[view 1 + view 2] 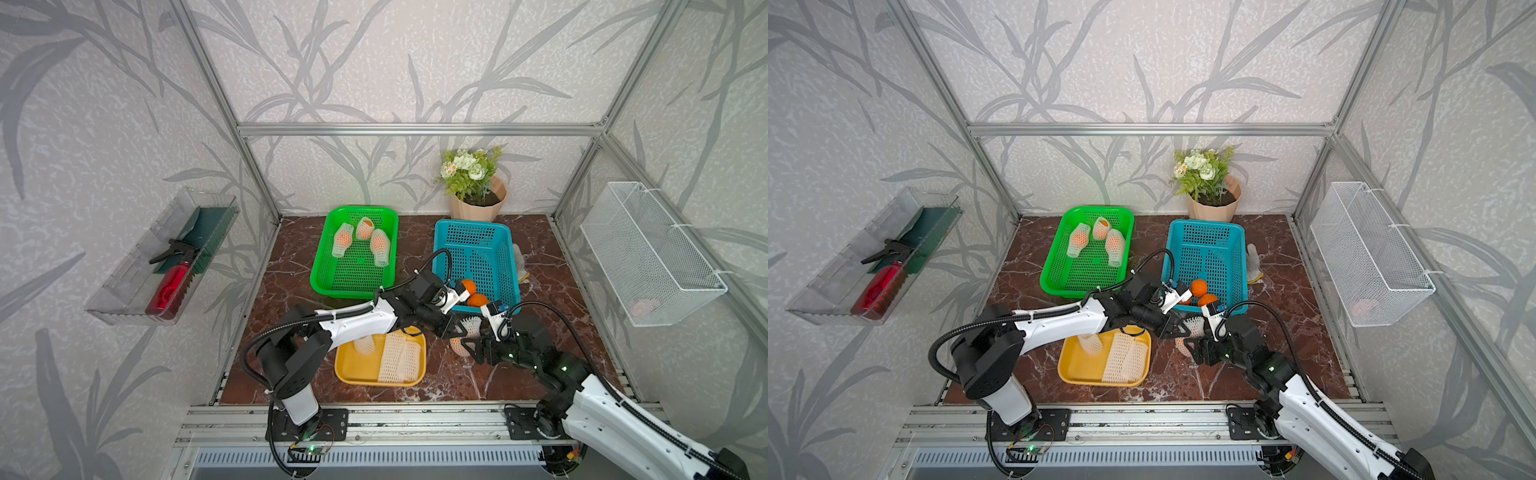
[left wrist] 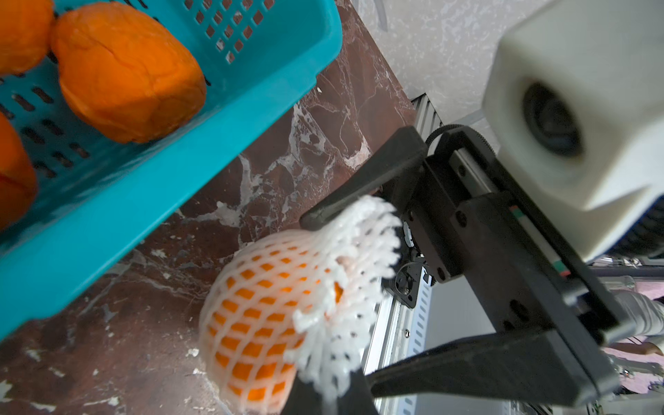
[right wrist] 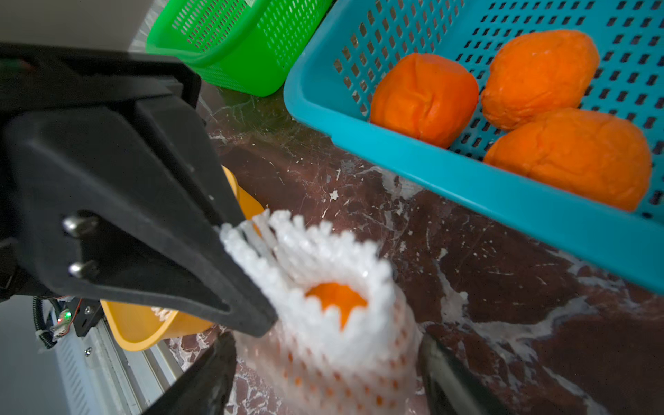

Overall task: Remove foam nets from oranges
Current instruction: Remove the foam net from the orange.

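One foam net (image 3: 359, 273) — left gripper (image 3: 244, 273) clamps it, right gripper (image 2: 343, 300) gapes around it.

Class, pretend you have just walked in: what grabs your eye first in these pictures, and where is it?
The two arms meet at one netted orange just in front of the blue basket. The left gripper pinches the end of its foam net, and the right gripper holds its jaws open around the fruit. Next, three bare oranges glow in that basket.
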Controlling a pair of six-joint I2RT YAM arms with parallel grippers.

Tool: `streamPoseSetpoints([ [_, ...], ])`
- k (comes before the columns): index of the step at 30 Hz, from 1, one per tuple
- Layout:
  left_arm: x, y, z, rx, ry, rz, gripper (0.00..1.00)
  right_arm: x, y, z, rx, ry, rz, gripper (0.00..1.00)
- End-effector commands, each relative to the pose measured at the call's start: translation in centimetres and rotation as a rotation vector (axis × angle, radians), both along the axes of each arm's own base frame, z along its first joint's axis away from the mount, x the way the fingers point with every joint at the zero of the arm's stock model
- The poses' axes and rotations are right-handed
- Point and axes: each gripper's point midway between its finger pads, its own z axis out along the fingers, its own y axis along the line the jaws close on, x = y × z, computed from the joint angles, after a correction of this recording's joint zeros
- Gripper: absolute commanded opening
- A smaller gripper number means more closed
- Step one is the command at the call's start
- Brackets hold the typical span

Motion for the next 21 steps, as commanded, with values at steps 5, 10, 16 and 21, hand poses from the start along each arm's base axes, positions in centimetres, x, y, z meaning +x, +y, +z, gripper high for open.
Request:
streamPoseSetpoints([
  [5, -0.5, -0.6, 0.4, -0.031, 0.079, -0.009, 0.07, 1.4, 0.9, 0.9, 0.021, -0.078, 0.017, 0.7],
  [10, -0.4, -0.8, 0.2, -0.047, 0.098, 0.004, 0.06, 1.4, 1.5, 0.9, 0.033, -0.066, 0.042, 0.45],
  [16, -0.3, -1.1, 0.3, -0.084, 0.112, 0.021, 0.09, 1.4, 2.0, 1.6, 0.083, -0.066, 0.04, 0.21],
  [21, 0.5, -0.5, 0.7, -0.109, 0.099, 0.07, 0.38, 1.1, 2.2, 1.6, 0.098, -0.042, 0.046, 0.03],
])
